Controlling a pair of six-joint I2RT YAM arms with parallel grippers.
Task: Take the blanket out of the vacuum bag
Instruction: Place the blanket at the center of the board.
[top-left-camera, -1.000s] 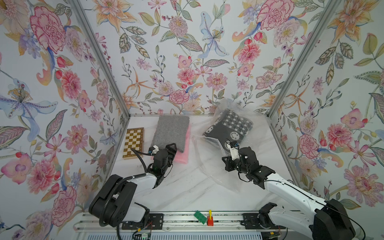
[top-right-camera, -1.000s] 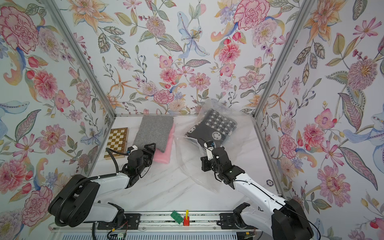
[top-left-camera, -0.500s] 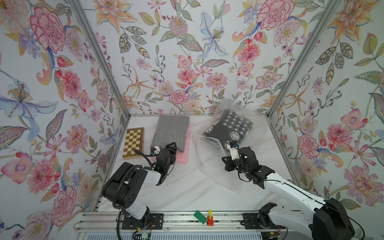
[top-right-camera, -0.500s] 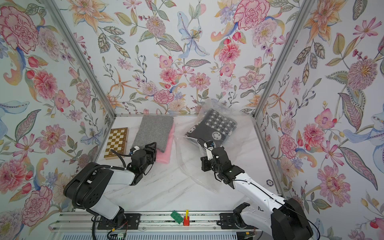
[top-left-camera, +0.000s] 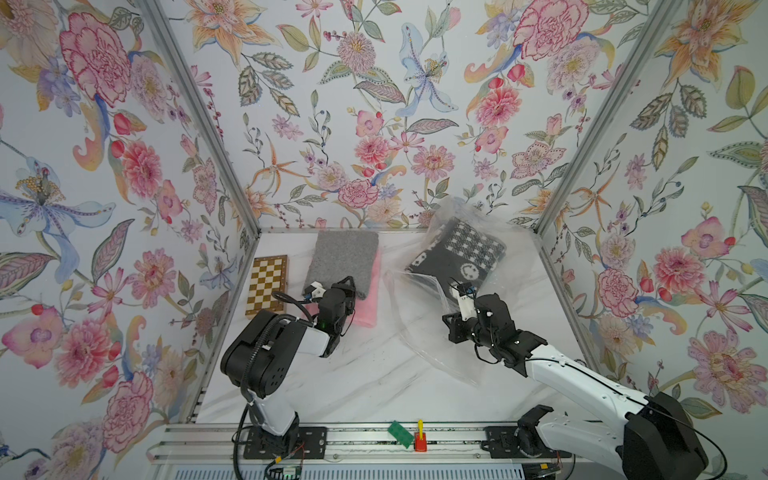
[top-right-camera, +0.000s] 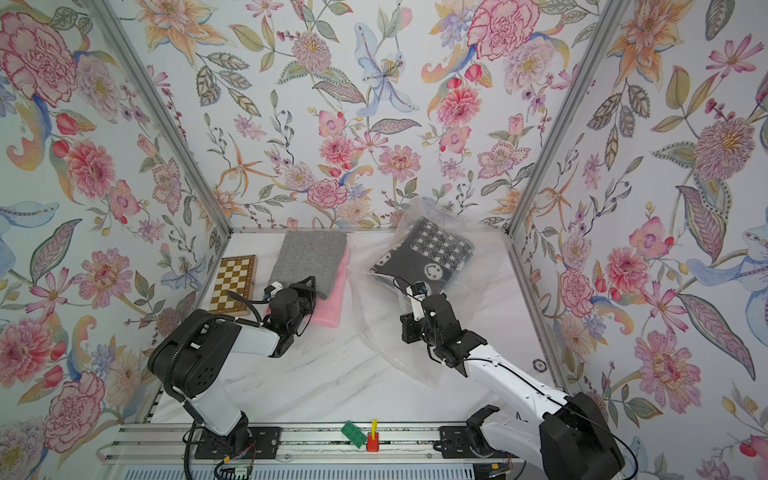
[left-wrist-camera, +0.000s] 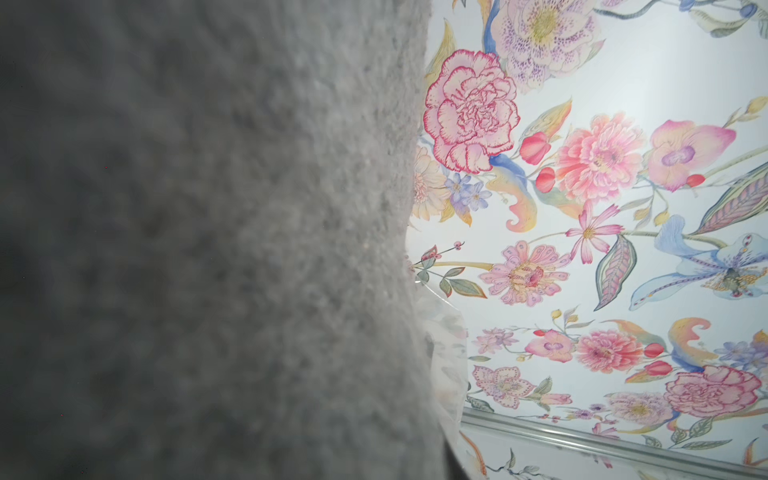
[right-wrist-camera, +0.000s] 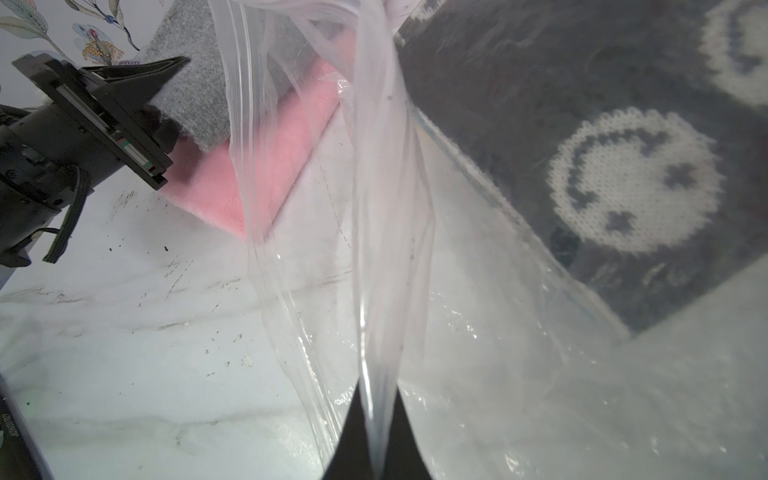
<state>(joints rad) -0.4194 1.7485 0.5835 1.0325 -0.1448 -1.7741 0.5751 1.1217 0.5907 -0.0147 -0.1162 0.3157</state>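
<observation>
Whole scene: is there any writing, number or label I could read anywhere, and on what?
None reads clearly.
Round token: perhaps a number, too small to read.
White tag: dark marks, too small to read.
Dark edge, right wrist view: faint lettering, blurred.
Patterned blanket: smiley faces, no words.

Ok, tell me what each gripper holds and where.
The left gripper clamps the gray blanket at its near edge; the right gripper pinches the vacuum bag at its near end.
</observation>
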